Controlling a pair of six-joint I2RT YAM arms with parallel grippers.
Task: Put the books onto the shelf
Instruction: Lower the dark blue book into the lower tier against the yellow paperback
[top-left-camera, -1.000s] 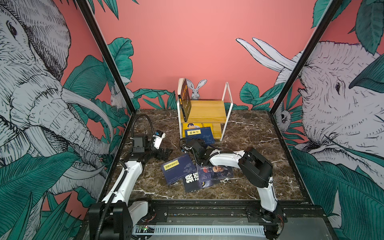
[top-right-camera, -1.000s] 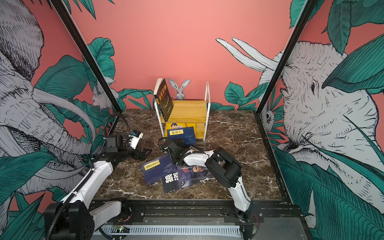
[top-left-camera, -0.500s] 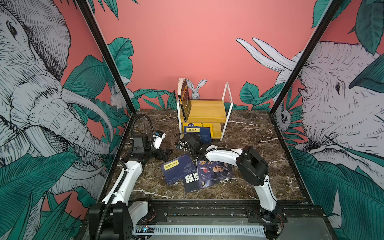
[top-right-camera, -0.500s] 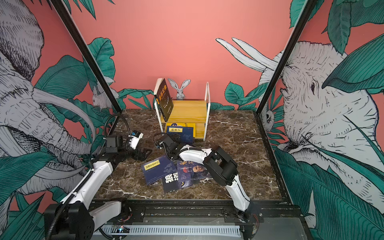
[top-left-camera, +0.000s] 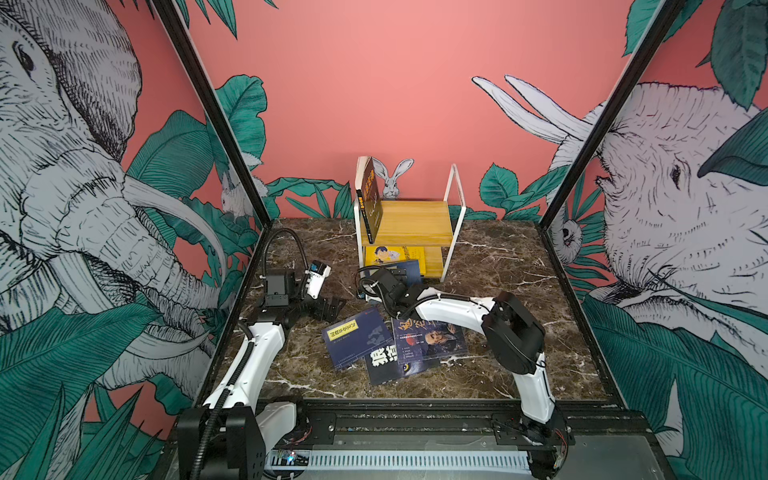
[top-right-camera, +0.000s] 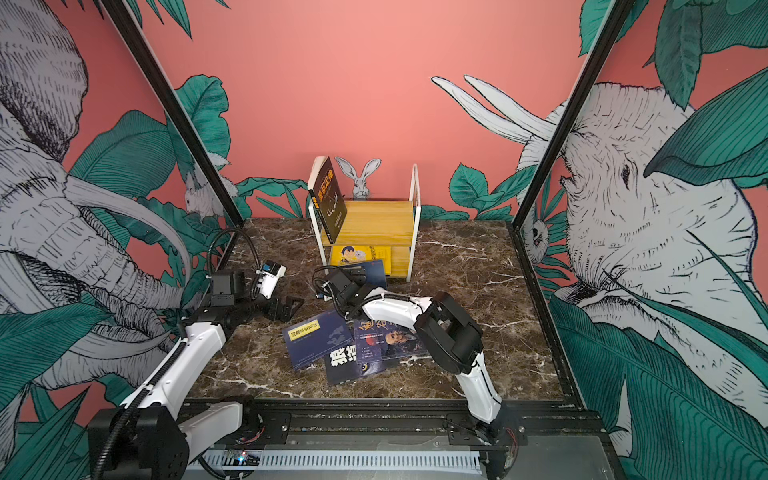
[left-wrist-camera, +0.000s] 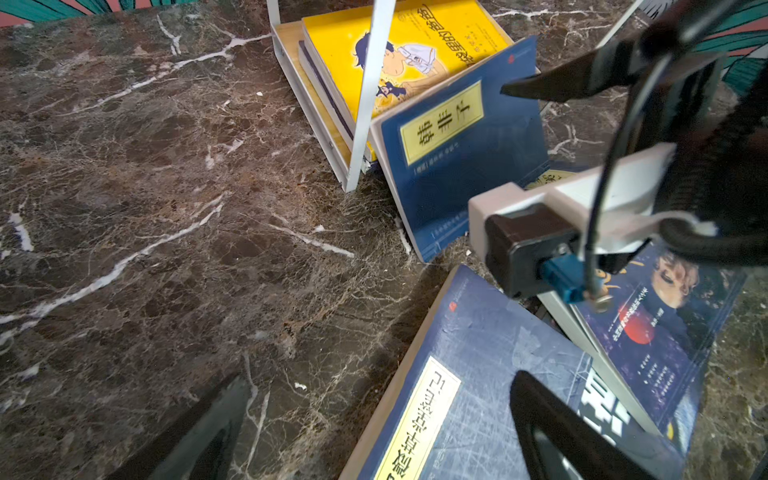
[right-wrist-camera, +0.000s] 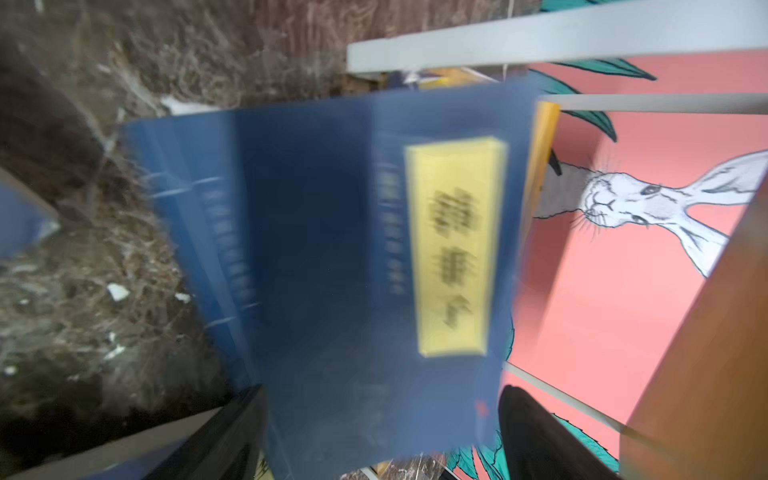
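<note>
A: Right tool (top-left-camera: 397, 273), state?
B: Released. Jaws are spread wide in the right wrist view, with the navy paperback with a yellow title label (right-wrist-camera: 332, 249) blurred between them. Can't tell if a pad touches it.
A: Where's that paperback?
B: Just ahead of the right tool, tilted. Its top edge leans on the yellow book on the lower board of the small yellow-wood shelf with a thin white frame (top-left-camera: 415, 224), and its bottom edge is on the dark marble bench (top-left-camera: 498, 257).
A: Beyond it?
B: Bright yellow cartoon-cover book (top-left-camera: 395, 254), flat on that lower board on top of another book. Higher than the tool, a dark book with gold characters (top-left-camera: 371, 199) stands on the upper board, leaning on the frame.
A: Left tool (top-left-camera: 332, 307)?
B: Spread wide, empty, low over the bench. A second navy yellow-label book (top-left-camera: 353, 338) lies just in front of it.
A: Rest?
B: Behind the right tool, under its arm, three flat overlapping books: that second navy one, a dark one with big white characters (top-left-camera: 384, 361), and a dark-blue portrait-cover book (top-left-camera: 432, 338).
</note>
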